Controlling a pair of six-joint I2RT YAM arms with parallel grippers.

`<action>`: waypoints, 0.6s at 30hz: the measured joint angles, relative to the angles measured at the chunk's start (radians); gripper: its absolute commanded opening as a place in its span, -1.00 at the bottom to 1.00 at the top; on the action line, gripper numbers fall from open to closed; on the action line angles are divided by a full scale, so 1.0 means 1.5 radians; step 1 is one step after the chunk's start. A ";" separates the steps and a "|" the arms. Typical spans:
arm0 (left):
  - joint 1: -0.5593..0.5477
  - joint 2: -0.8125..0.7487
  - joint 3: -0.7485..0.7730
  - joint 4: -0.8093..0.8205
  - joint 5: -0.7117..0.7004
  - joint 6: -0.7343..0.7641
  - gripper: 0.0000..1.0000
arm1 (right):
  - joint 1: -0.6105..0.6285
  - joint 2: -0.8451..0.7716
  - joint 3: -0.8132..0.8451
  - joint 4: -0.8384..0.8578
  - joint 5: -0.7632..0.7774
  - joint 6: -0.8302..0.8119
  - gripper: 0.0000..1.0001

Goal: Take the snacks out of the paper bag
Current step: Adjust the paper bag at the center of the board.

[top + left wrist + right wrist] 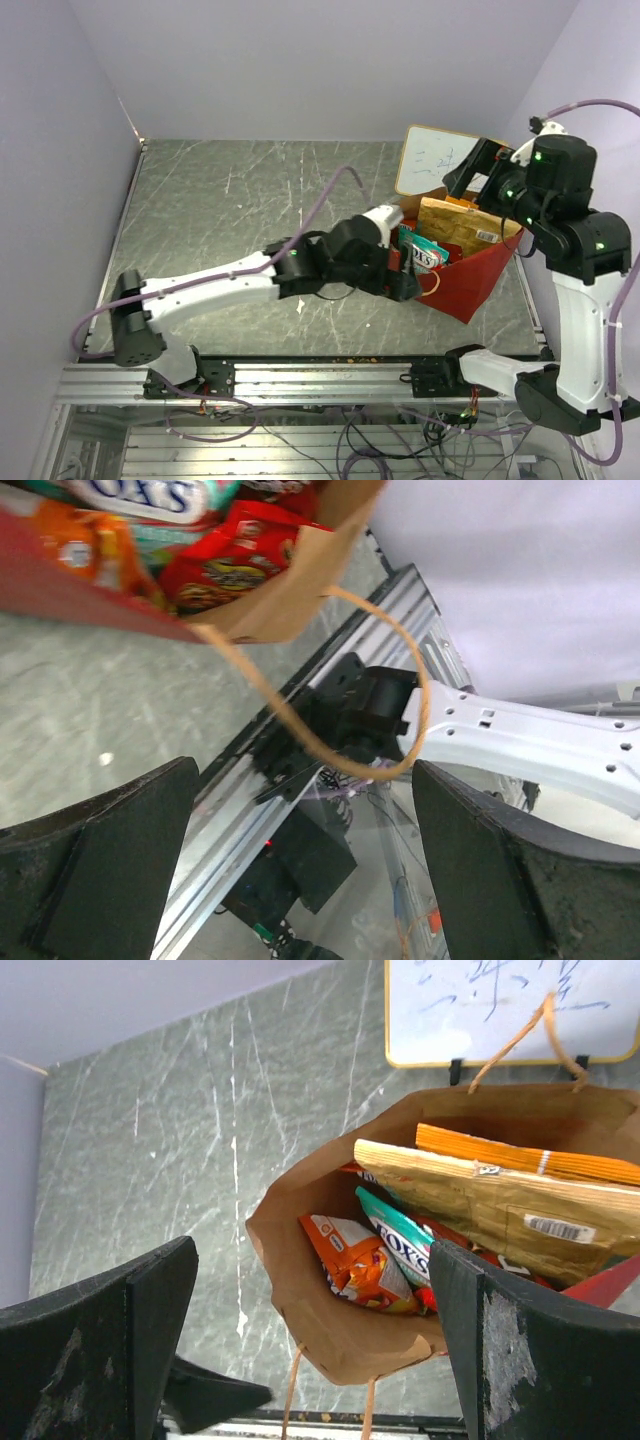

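Observation:
The paper bag (pixel 470 280), red outside and brown inside, stands upright at the right with its mouth facing up. In it are a tan flat pack (pixel 500 1205), an orange pack (pixel 530 1155), a teal packet (pixel 398 1245), an orange packet (pixel 362 1265) and a red packet (pixel 235 570). My left gripper (pixel 408 278) is open at the bag's mouth; one orange cord handle (pixel 400 670) loops between its fingers (pixel 120 860) without being held. My right gripper (pixel 478 168) is open and empty above the bag, looking down into it (pixel 330 1330).
A white writing board (pixel 432 158) with a yellow rim leans behind the bag and also shows in the right wrist view (pixel 500 1010). The metal rail (pixel 300 380) runs along the table's near edge. Walls stand at the back and at both sides.

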 measured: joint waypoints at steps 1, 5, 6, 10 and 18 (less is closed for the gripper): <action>-0.016 0.027 0.012 0.016 -0.003 -0.006 0.98 | -0.001 -0.002 0.016 -0.010 0.010 -0.001 1.00; -0.047 0.089 0.033 0.060 -0.011 -0.050 0.98 | -0.001 -0.006 0.070 -0.041 0.039 -0.002 1.00; -0.051 0.098 0.033 0.066 -0.015 -0.064 1.00 | -0.001 -0.009 0.079 -0.048 0.046 -0.002 1.00; -0.054 0.107 0.033 0.075 -0.032 -0.093 0.95 | -0.001 -0.031 0.069 -0.061 0.056 0.001 1.00; -0.040 0.097 0.056 0.078 -0.061 -0.119 0.98 | -0.001 -0.080 0.018 -0.079 0.056 0.028 1.00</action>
